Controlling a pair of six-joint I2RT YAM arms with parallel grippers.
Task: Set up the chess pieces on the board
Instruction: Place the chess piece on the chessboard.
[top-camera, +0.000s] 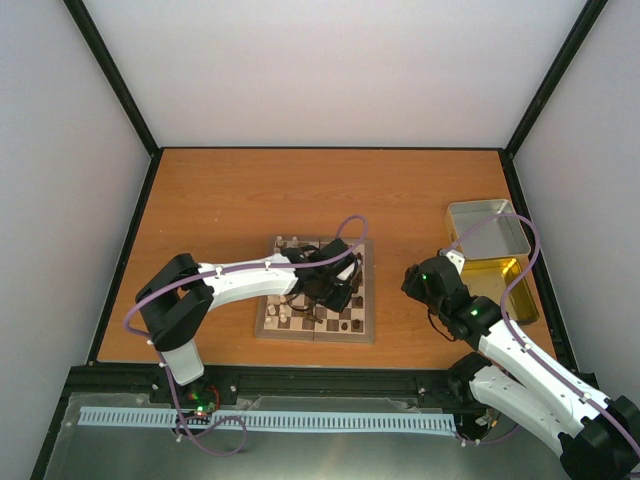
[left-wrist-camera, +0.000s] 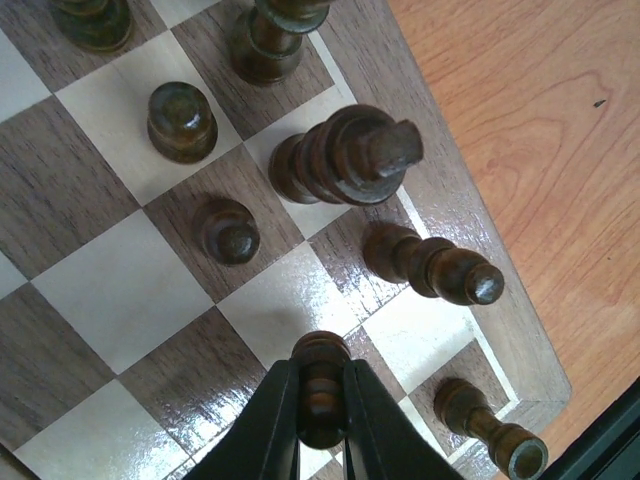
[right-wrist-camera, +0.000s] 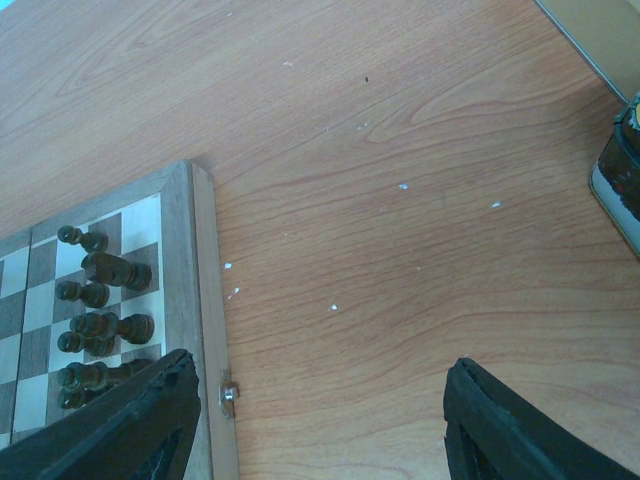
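Left wrist view: left gripper (left-wrist-camera: 322, 388), jaws clamped on one dark chess piece (left-wrist-camera: 321, 352), upright above a square near a corner of the board (left-wrist-camera: 445, 180); further dark chessmen (left-wrist-camera: 345, 155) standing along the adjoining board edge; right wrist view: right gripper (right-wrist-camera: 322, 400), jaws wide and empty, above the table (right-wrist-camera: 350, 150) just beside the board's edge

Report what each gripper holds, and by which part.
Left gripper: a small dark brown wooden chess piece, pinched across its ringed middle between the fingers. Right gripper: open, holding nothing.
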